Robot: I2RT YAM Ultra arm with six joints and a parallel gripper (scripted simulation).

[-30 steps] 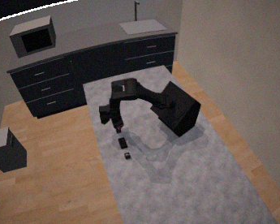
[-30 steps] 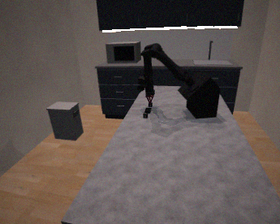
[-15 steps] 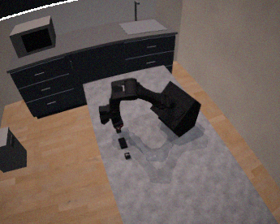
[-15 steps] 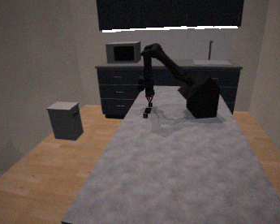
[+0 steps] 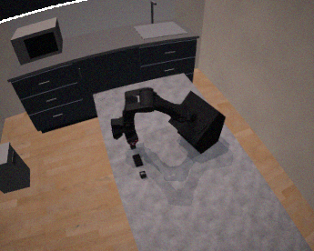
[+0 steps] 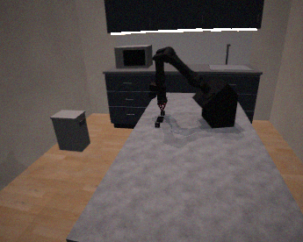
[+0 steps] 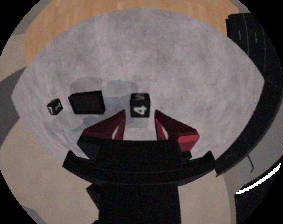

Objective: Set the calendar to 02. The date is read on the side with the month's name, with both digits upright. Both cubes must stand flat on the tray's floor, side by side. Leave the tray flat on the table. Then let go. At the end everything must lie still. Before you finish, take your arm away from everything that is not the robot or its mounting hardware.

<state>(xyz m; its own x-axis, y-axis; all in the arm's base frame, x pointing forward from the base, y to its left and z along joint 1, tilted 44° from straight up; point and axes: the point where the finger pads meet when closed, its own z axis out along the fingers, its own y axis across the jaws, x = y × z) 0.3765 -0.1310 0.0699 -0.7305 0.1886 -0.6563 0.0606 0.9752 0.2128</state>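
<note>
Grey stone-look table (image 6: 200,184), dark cabinets behind the short edge at the far end, wood floor all round. Action's up at that cabinet end, close to the long edge on the bin side.

Gripper (image 7: 140,123) hangs nose-down over one cube (image 7: 140,106), red fingers about half spread with nothing between them. The cube shows in the gap beyond the tips, sitting on the table by the look of it. Tray (image 7: 85,102) lies flat just beside it, further from the cabinet end, and the 2nd cube (image 7: 55,107) sits just past the tray again. So neither cube is in the tray yet, as far as I can tell. Early days.

Step in hand, I'd say: pick this near cube. Tips:
- Square the jaws to two flat faces, not corner-on, or it'll twist out.
- Drop straight down, centred, so neither finger nudges it toward the tray.
- Grip on faces that let the wanted digit end up facing the month side, upright. This near cube shows a 4 from here, so check before committing.
- Lift clear of the tray wall before moving across.
</note>
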